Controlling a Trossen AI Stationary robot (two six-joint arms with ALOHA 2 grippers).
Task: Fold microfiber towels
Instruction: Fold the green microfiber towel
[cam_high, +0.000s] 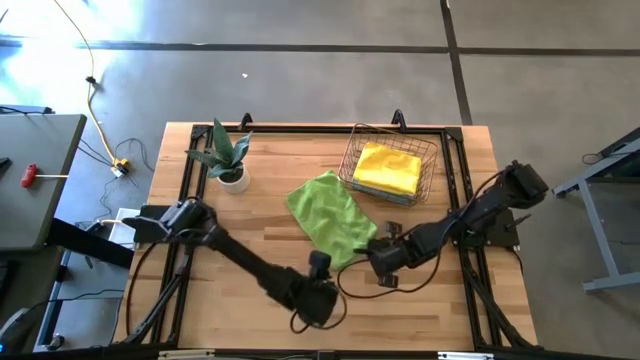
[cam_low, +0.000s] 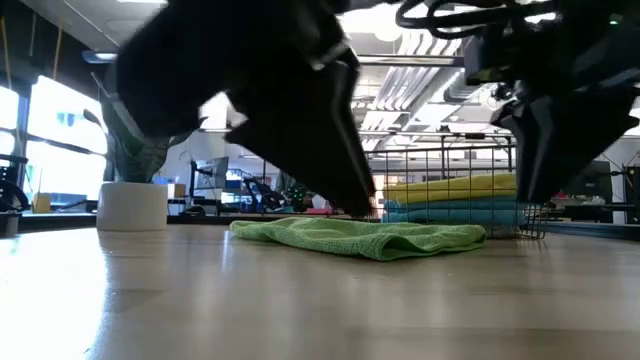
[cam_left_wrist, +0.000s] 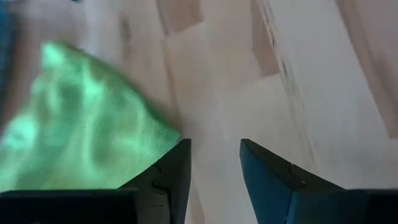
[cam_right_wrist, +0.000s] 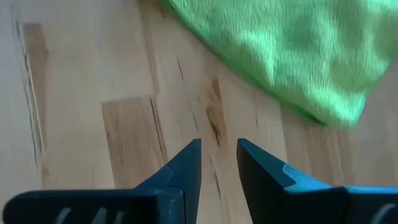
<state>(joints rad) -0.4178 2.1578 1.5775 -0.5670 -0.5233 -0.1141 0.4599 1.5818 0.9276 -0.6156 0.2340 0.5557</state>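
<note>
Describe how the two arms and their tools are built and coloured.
Both arms are dark, near black, made of jointed segments with thin black cables looping beside them. The left tool and right tool each end in two dark, wedge-shaped fingers tapering to a point. No markings are visible.

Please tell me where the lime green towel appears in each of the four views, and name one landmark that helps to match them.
High view: lime green towel lies mid-table, beside the wire basket.
Low view: it lies flat at centre, left of the basket.
Left wrist view: it fills the left side.
Right wrist view: it is at upper right.
Shared landmark: the towel's near corner on the wooden table.
</note>
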